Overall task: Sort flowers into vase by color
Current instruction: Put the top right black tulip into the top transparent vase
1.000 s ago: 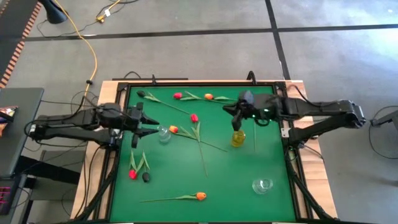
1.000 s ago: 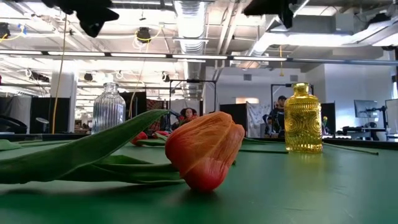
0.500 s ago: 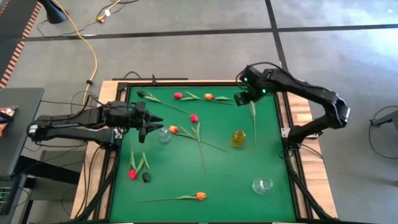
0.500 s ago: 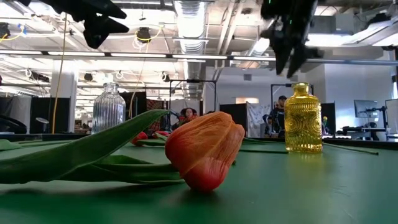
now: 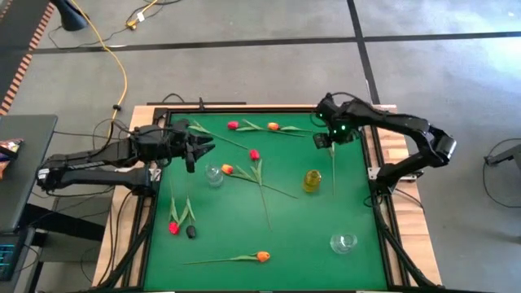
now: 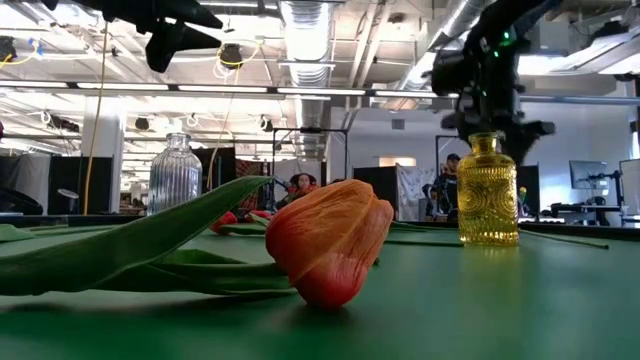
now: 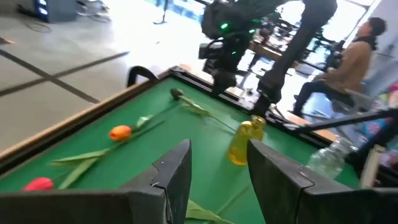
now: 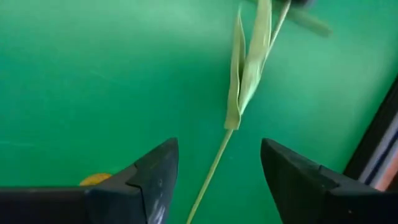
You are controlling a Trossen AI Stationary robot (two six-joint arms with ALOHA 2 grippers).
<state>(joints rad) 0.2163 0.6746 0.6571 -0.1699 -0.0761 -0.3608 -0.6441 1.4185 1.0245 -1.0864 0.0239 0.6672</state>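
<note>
The right hand (image 5: 323, 140) hangs open in the upper right of the high view, straddling a flower (image 8: 247, 68) lying flat on the green surface (image 5: 301, 220), likely lining up a grasp, while the left hand (image 5: 194, 151), open and empty, hovers at the left.

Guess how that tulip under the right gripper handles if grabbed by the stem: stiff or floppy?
Probably light and somewhat floppy: the tulip's stem is very thin and long, with loose leaves partway up. It may slip or twist between the open fingers of the right gripper since it lies flat on the green mat. Rolling seems unlikely.
</note>
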